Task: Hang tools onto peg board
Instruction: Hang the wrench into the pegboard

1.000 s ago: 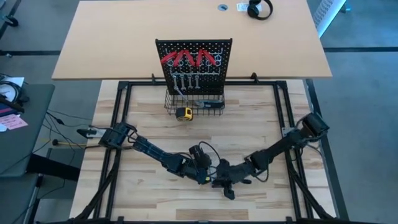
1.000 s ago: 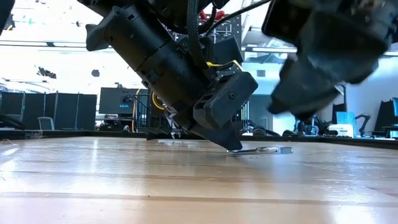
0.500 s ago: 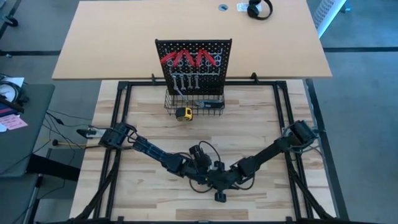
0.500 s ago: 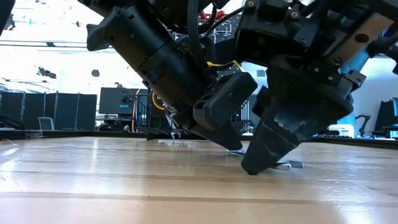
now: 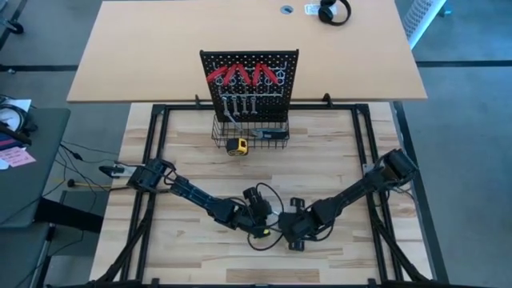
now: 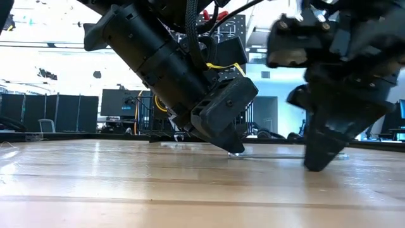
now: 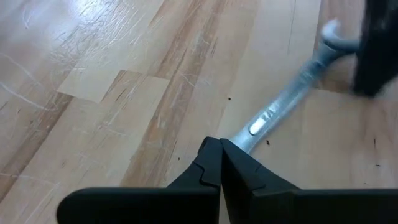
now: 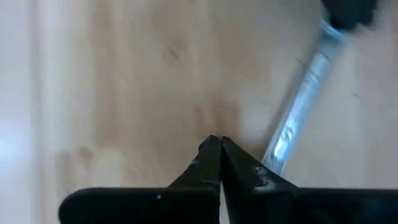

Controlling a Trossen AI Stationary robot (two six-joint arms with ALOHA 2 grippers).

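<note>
A slim silver wrench (image 7: 280,106) lies flat on the wooden table, between my two grippers near the table's near edge. My left gripper (image 7: 219,144) is shut, its tips down at one end of the wrench. My right gripper (image 8: 217,144) is also shut, with its tips on the table (image 6: 316,166) beside the wrench's other end (image 8: 277,155). The peg board (image 5: 249,80) stands upright at the far side. Red-handled pliers (image 5: 244,76) and silver wrenches (image 5: 240,104) hang on it. My left gripper has its shut fingertips (image 6: 234,149) down on one end of the wrench (image 7: 249,132), coming slanting from above; the fingers hide the exact spot. The wrench lies flat on the table. My right gripper stands close beside the other end; I cannot tell whether it touches.
A black wire basket (image 5: 250,134) sits at the peg board's base, with a yellow tape measure (image 5: 237,146) at its near edge. A black frame (image 5: 152,184) borders the table. Headphones (image 5: 334,11) lie on the desk behind. Bare wood stretches between the grippers and the basket.
My right gripper came down from above to the table by the wrench, first toward the near edge, then back toward the right. The wrench's free end swung on the table, so it now shows longer in the low view. My left gripper stayed at its end.
</note>
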